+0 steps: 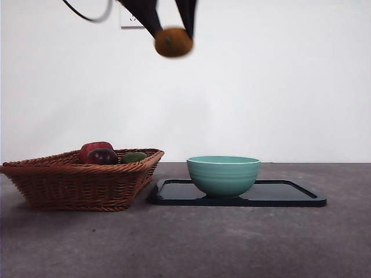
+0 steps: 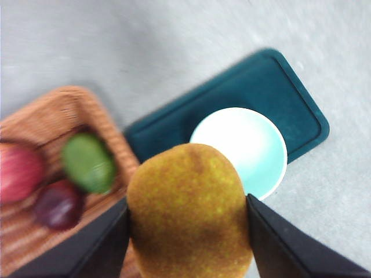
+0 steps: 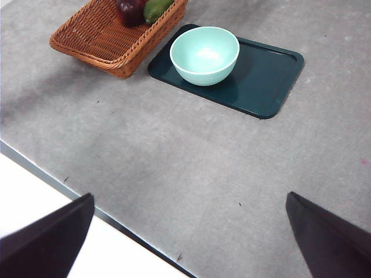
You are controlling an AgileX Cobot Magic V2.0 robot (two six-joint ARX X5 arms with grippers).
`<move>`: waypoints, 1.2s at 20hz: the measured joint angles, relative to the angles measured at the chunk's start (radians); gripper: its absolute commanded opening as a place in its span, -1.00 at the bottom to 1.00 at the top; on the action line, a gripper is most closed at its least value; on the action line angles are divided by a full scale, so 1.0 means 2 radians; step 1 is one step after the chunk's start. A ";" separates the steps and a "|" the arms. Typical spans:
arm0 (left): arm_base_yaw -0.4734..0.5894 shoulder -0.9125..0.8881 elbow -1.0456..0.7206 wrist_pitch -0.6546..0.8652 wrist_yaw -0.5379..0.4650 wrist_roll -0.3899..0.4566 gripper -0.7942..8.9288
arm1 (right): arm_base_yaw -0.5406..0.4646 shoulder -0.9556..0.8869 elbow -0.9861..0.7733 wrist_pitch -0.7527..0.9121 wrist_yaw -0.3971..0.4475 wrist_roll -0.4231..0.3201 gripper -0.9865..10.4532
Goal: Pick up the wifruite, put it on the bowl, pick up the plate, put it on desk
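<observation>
- Our left gripper (image 1: 169, 26) is high over the table, up at the top edge of the front view, with both black jaws pressed against the sides of the fruit (image 1: 173, 42).
- In our left wrist view the fruit (image 2: 188, 211) is golden-brown and fuzzy-looking, and it fills the gap between the jaws.
- The fruit hangs in the air, well clear of everything below, roughly above the gap between the basket (image 1: 75, 185) and the bowl (image 1: 224, 174).
- The bowl is mint green with ribbed bands, upright, and nothing lies in it; it sits toward the basket end of a dark rectangular tray (image 1: 290, 196).
- The tray lies flat on the grey desk (image 1: 232, 243), its near corner just beside the basket.
- In the wicker basket we see a red fruit (image 1: 93, 148), a dark purple one (image 1: 102, 156) and a small green one (image 1: 134, 157), close together.
- Our right gripper (image 3: 191, 231) waits well back from the things, near the desk's edge; its jaws stand wide apart and hold nothing.
</observation>
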 measured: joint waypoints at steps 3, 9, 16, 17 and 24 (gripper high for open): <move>0.011 -0.059 -0.042 0.000 0.000 -0.002 -0.33 | 0.000 0.000 0.000 0.000 0.000 0.000 0.35; 0.029 -0.179 -0.151 0.000 -0.001 -0.015 -0.32 | 0.000 0.000 0.000 0.004 0.000 0.000 0.35; 0.039 -0.229 -0.325 0.000 -0.015 -0.034 -0.33 | 0.000 0.000 0.000 0.004 -0.001 0.012 0.35; 0.042 -0.230 -0.347 0.002 -0.015 -0.035 -0.33 | 0.000 0.000 0.000 0.004 0.000 0.013 0.35; 0.072 -0.231 -0.496 0.164 -0.015 -0.072 -0.33 | 0.000 0.000 0.000 0.012 -0.001 0.013 0.35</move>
